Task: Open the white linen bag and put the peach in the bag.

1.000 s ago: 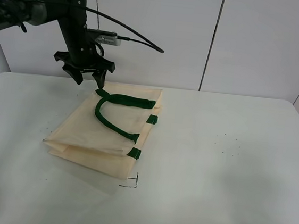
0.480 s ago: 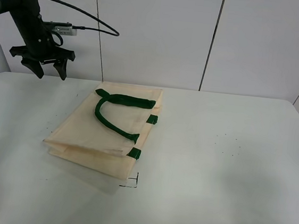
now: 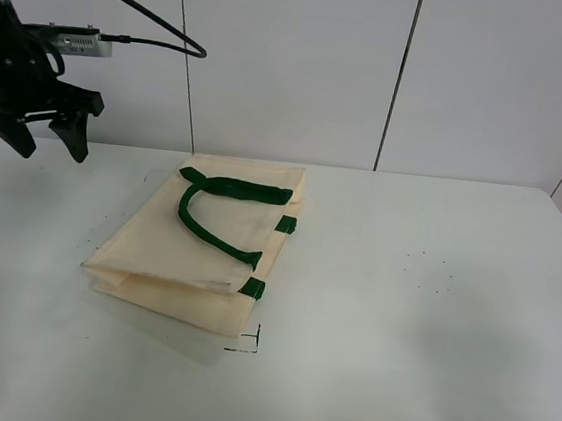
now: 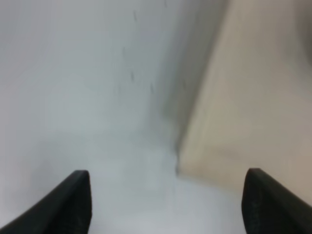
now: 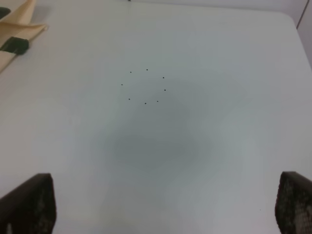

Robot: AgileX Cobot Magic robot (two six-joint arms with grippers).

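The white linen bag (image 3: 202, 242) lies folded flat on the white table, left of centre, with its dark green handle (image 3: 223, 204) looped on top. My left gripper (image 3: 46, 149) hangs open and empty above the table's far left, well clear of the bag. In the left wrist view this gripper (image 4: 168, 207) is open over bare table, and a blurred edge of the bag (image 4: 253, 97) lies beside it. My right gripper (image 5: 163, 209) is open and empty over bare table; a bag corner (image 5: 22, 22) with a green tab (image 5: 13, 45) lies far off. The peach is not in view.
A small black corner mark (image 3: 247, 343) is on the table by the bag's near corner. A ring of small black dots (image 3: 433, 272) marks the table on the right and also shows in the right wrist view (image 5: 145, 87). White wall panels stand behind the table.
My left gripper has moved from just above the bag's handle to the far left, away from the bag, still open and empty. The bag has not moved.
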